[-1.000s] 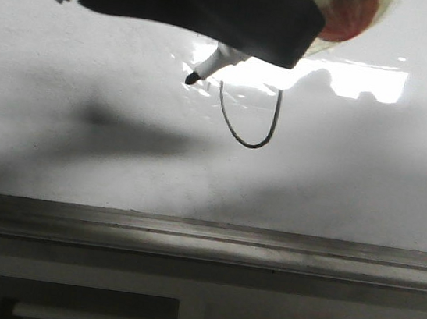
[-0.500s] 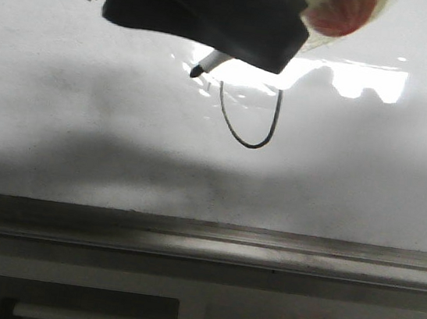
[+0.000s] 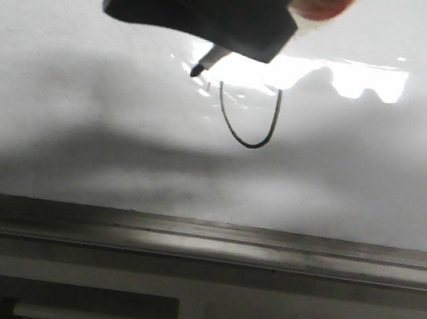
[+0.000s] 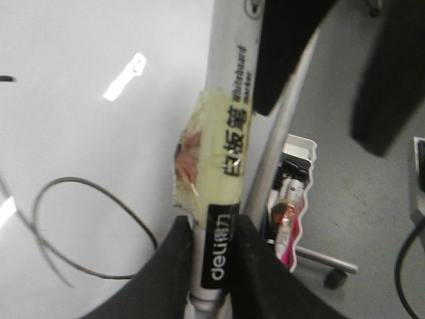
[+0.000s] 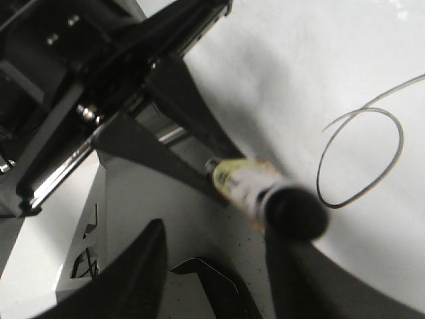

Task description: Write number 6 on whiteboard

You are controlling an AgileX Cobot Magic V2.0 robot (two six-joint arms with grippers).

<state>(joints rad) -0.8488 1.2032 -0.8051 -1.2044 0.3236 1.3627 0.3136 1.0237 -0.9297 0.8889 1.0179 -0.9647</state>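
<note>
The left gripper (image 4: 212,279) is clamped on a whiteboard marker (image 4: 226,166), its two dark fingers (image 4: 169,279) pressing the white barrel from either side near the black label band; a strip of yellowish tape with a reddish patch wraps the barrel just beyond the grip. In the front view that gripper (image 3: 216,18) fills the upper left as a dark mass, and the marker's dark tip (image 3: 198,68) pokes out beneath it, angled down and to the left, close to the whiteboard (image 3: 84,127) (whether it touches the surface cannot be told). The number 6 (image 3: 248,117) sits just right of the tip, its thin dark line showing as a rounded lower loop whose upper part runs into the bright rectangular reflection. The right wrist view shows the same mark as a closed oval with a curved tail (image 5: 362,156) on the white panel, with the taped marker (image 5: 265,193) blurred in front of it. The right gripper (image 5: 212,279) has its dark fingers (image 5: 143,279) spread apart with nothing between them. A grey metal ledge (image 3: 203,241) edges the board along its lower side.
</note>
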